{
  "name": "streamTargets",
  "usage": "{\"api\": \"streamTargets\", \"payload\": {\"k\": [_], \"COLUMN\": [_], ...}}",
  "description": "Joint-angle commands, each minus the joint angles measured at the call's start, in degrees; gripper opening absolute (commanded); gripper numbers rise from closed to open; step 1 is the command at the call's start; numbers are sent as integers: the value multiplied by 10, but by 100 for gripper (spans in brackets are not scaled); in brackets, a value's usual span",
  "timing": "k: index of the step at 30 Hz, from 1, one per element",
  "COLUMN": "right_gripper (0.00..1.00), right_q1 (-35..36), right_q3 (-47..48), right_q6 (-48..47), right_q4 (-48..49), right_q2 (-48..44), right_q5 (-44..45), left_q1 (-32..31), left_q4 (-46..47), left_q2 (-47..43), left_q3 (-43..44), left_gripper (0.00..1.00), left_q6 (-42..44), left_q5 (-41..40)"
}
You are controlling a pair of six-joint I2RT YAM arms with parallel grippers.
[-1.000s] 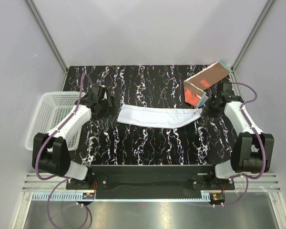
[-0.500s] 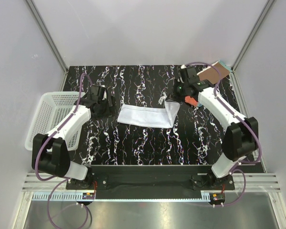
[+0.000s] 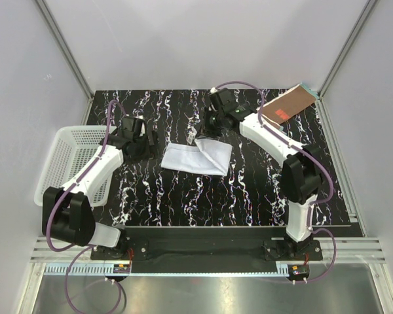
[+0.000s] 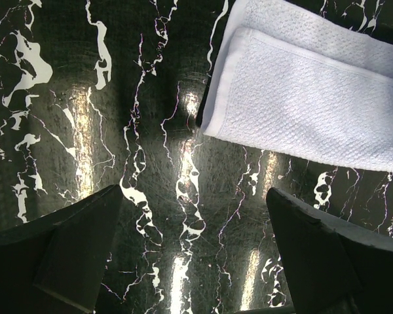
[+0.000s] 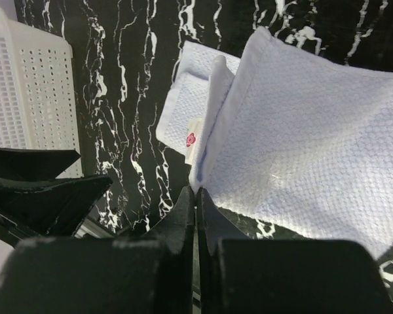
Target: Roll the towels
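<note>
The left tool (image 4: pixel 194 191) hangs spread wide over the black marbled counter (image 3: pixel 183 196), just beside the white waffle-weave towel (image 3: pixel 195 159) and pinning nothing, so its left end may drag. The right tool (image 5: pixel 195 195) pinches the towel's lifted edge thinly. A slip would leave a loose fold, not a roll. The brown cardboard box lies at the far right corner.
</note>
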Motion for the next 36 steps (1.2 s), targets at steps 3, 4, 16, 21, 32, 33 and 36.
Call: {"api": "streamTargets", "payload": {"k": [3, 4, 16, 21, 32, 33, 36], "right_gripper": [0, 0, 0, 0, 57, 58, 65], "right_q1": [28, 31, 81, 105, 135, 135, 135], "right_q3": [49, 52, 48, 15, -21, -24, -27], "right_q6": [16, 18, 29, 31, 45, 47, 45], "right_q4": [24, 24, 77, 133, 187, 189, 190], "right_q2": [29, 34, 76, 97, 168, 167, 151], "right_q5": [7, 6, 19, 18, 21, 20, 22], "left_q1": [4, 4, 6, 7, 7, 7, 6], "left_q4": [7, 7, 6, 6, 5, 5, 4], "left_q2": [-21, -21, -21, -20, -15, -15, -16], "left_q3": [-4, -5, -6, -7, -8, -9, -11], "left_gripper": [99, 99, 99, 99, 99, 99, 99], "left_q6": [-4, -4, -5, -6, -6, -6, -6], "left_q5": [-2, -3, -1, -3, -1, -3, -4]}}
